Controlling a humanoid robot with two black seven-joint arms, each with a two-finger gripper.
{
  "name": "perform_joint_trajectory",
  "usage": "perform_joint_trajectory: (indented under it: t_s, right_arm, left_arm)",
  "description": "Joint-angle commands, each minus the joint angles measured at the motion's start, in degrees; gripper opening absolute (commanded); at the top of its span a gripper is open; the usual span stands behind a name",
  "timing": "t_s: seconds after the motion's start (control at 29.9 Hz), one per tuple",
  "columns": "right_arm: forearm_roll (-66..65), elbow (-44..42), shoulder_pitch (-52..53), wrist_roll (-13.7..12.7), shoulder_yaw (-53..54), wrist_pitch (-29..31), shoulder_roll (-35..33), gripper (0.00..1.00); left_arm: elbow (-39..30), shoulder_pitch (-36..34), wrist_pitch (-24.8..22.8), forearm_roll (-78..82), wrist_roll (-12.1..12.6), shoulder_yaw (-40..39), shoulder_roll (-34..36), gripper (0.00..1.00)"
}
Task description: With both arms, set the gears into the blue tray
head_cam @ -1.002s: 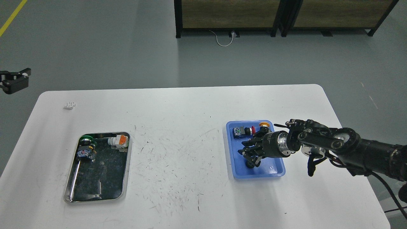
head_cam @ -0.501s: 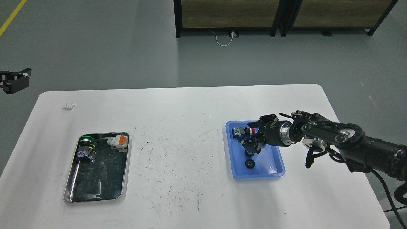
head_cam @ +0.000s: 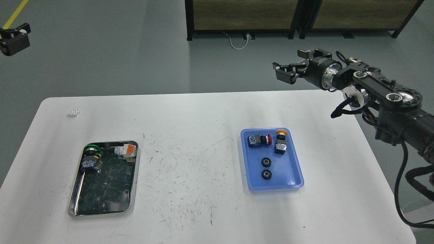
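Two black gears lie flat in the blue tray [head_cam: 294, 167], one gear [head_cam: 266, 162] just behind the other gear [head_cam: 266, 174]. The tray sits right of the table's middle. My right gripper [head_cam: 290, 69] is raised well above and behind the tray, past the table's far edge, open and empty. At the upper left corner of the view my left gripper [head_cam: 15, 34] hangs far from the table, its fingers parted with nothing between them.
In the blue tray's far end lie a red-capped switch [head_cam: 258, 140] and a yellow-capped switch [head_cam: 280, 141]. A silver metal tray [head_cam: 132, 189] on the left holds a green-capped switch [head_cam: 91, 157] and an orange-and-white part [head_cam: 126, 150]. A small white piece [head_cam: 74, 112] lies near the far left corner.
My right gripper let go of a gear in the blue tray, then rose and pulled back up and to the right. My left gripper moved upward in the view.
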Motion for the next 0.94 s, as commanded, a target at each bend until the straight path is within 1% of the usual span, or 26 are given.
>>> perform_joint_trajectory:
  t_s: [0.0, 0.03, 0.13, 0.2, 0.27, 0.33, 0.43, 0.57, 0.7, 0.77, 0.9]
  right_arm:
    - [0.1, -3.07, 0.26, 0.03, 5.78, -3.64, -0.87, 0.99]
    - [0.19, -4.13, 0.52, 0.12, 6.93, -4.52, -0.96, 0.99]
    - [0.54, -7.56, 2.1, 0.2, 9.66, -5.59, -1.75, 0.99]
    - [0.89, -9.84, 3.33, 0.29, 11.24, -5.76, -2.02, 0.99]
    - [1.59, -12.21, 4.65, 0.55, 12.56, -5.94, -2.02, 0.99]
    - [1.68, -13.71, 5.61, 1.26, 13.44, -6.29, -2.02, 0.98]
    - [1.77, -14.51, 6.23, 1.79, 13.97, -8.74, -2.19, 0.98]
    - [1.77, -14.33, 6.32, 1.52, 13.62, -9.28, -2.63, 0.99]
    - [1.77, -13.98, 6.41, 1.7, 13.53, -9.28, -3.6, 0.99]
    - [1.77, -13.02, 6.5, 1.61, 13.79, -9.28, -4.12, 0.99]
    - [1.68, -11.26, 6.67, 1.79, 13.88, -9.37, -5.88, 0.99]
  left_arm:
    - [-0.58, -0.28, 1.08, -0.07, 0.61, -1.92, -2.28, 0.98]
    - [-0.85, -0.28, 1.34, -0.07, 1.13, -2.71, -2.8, 0.98]
    - [-1.38, -0.28, 2.05, -0.15, 4.56, -5.26, -5.0, 0.98]
    - [-1.38, -0.28, 3.19, -0.24, 6.32, -6.76, -6.84, 0.98]
    - [-1.38, -0.28, 4.42, -0.76, 7.46, -7.55, -8.25, 0.98]
    - [-1.38, -0.28, 5.03, -2.34, 8.08, -7.73, -9.31, 0.98]
    - [-1.38, -0.37, 5.65, -5.24, 9.22, -8.08, -10.19, 0.98]
    - [-1.38, -0.28, 5.83, -5.16, 9.4, -7.29, -10.28, 0.98]
    - [-1.38, -0.37, 7.32, -5.08, 8.7, -7.99, -10.28, 0.98]
    - [-1.38, -0.37, 8.29, -5.08, 8.44, -8.17, -10.28, 0.98]
    - [-1.38, -0.37, 8.38, -5.08, 8.61, -8.17, -9.75, 0.98]
